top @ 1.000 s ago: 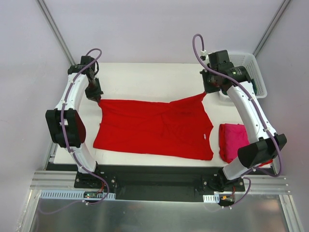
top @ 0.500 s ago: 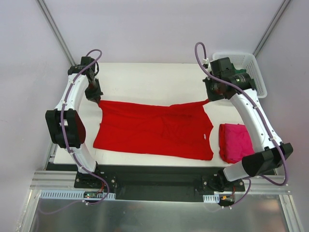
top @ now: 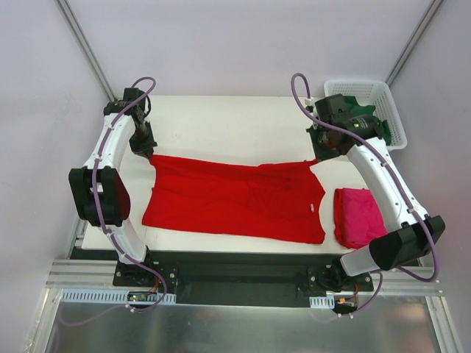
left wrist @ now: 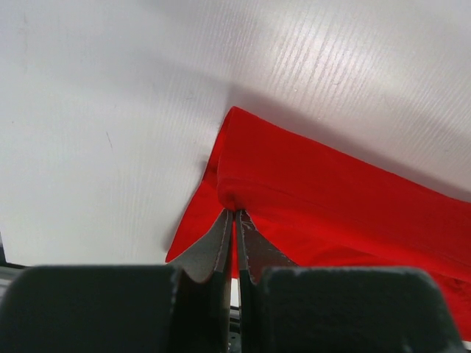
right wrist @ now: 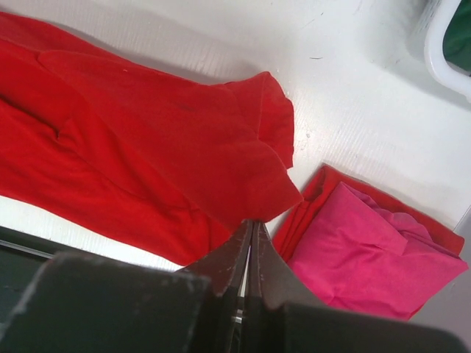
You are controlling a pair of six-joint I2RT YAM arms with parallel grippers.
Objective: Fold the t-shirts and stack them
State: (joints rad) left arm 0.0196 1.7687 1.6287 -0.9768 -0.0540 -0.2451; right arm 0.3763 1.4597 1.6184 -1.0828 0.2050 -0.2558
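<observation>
A bright red cotton t-shirt (top: 235, 198) lies across the white worktop (top: 221, 118), far corners pinched by the left hand (left wrist: 234, 213) and right hand (right wrist: 252, 223), whose seemingly thin bite could slip if the cloth is pulled taut.

The right arm (top: 375, 160) hides much of the white plastic lattice basket (top: 394, 118); the dark green cloth (right wrist: 462, 33) inside it is cut off at the right wrist view's corner.
</observation>
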